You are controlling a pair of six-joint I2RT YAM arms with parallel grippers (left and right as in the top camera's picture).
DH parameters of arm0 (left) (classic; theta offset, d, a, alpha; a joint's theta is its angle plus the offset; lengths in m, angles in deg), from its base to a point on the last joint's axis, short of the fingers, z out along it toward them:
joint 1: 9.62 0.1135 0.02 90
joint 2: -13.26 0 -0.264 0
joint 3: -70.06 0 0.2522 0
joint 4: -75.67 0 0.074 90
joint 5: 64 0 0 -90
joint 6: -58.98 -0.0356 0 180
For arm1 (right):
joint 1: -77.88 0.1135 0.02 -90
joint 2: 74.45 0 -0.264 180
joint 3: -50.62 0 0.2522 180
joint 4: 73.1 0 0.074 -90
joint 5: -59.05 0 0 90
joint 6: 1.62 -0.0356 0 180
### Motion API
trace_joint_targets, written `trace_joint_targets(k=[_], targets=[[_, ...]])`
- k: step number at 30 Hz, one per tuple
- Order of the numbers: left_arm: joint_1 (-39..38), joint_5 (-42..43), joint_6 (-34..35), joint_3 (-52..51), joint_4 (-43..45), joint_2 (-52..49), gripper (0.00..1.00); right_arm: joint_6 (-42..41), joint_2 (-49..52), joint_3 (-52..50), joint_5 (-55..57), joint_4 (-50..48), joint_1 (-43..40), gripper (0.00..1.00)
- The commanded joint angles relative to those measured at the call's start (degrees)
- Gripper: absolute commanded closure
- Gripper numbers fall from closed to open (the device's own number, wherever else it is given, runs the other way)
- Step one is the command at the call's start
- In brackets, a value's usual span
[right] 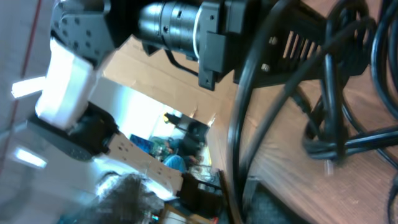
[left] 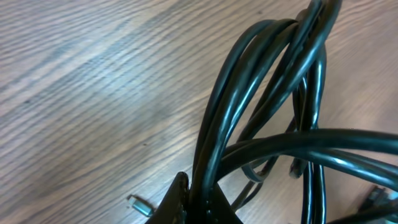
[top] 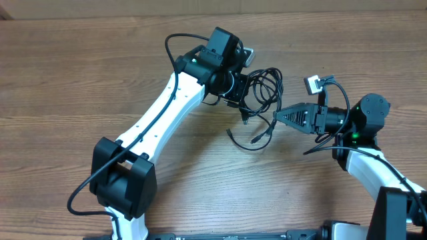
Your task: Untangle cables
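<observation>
I'm clamping the left tool [top: 239,93] tight on the cables [top: 265,85], bunched mid-counter [top: 80,73] between the arms. Right tool [top: 279,116] is sitting just beside the loose plug ends [top: 255,139] (can't tell its gap). Separating step, I reckon. Next I'm picking one strand and drawing it toward the open wood in front, with the far edge well apart.

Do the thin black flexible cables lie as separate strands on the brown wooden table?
No: the overhead view shows the cables bunched together in overlapping loops, not spread apart.
</observation>
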Motion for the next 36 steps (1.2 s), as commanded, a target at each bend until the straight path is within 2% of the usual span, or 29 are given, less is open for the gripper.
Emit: trace_joint_targets(k=[1,3,12,22,30,36], targets=[[0.37,6.88,1.11,0.74,0.07,0.11,0.96,5.14,-0.13,0.35,-0.98,-0.42,0.31,0.14],[0.37,7.39,1.11,0.74,-0.31,0.11,0.96,6.25,-0.09,0.37,-0.09,-0.42,0.20,0.00],[0.37,7.50,1.05,0.74,-4.24,0.11,0.95,9.35,0.02,0.35,4.07,0.33,0.20,0.00],[0.39,10.80,-3.56,0.74,-5.84,0.11,0.96,13.46,0.66,0.35,5.97,3.58,0.20,0.00],[1.68,6.14,-4.50,0.74,-7.56,0.11,0.96,13.46,0.66,0.39,7.45,3.63,0.17,0.00],[4.15,12.79,-4.55,0.74,-7.56,0.11,0.96,15.41,0.66,0.39,10.03,4.33,0.17,0.00]])
